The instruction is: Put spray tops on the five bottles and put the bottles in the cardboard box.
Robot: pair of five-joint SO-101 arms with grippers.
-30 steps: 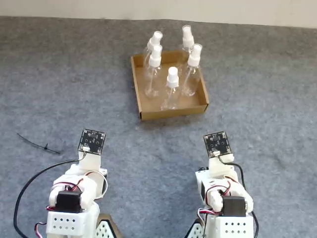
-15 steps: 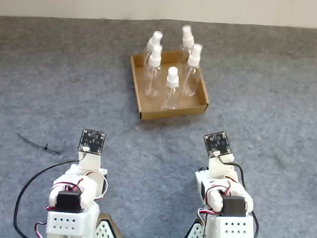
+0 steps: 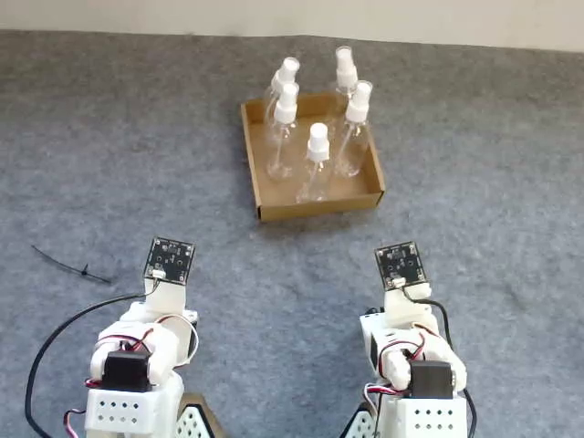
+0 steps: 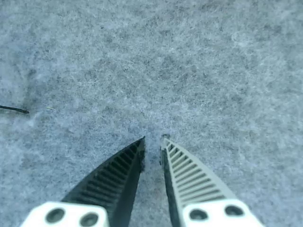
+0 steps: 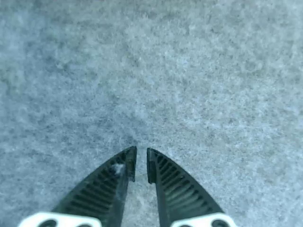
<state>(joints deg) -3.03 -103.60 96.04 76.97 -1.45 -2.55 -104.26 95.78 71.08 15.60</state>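
Several clear bottles with white spray tops stand upright in the shallow cardboard box at the back middle of the table; one is the front bottle, another the rear right bottle. Both arms are folded back at the near edge, well short of the box. My left gripper points down at bare grey carpet, shut with nothing in it. Over bare carpet too, my right gripper is shut and holds nothing.
A black cable tie lies on the carpet left of the left arm, and its tip shows in the left wrist view. Grey carpet covers the table around the box.
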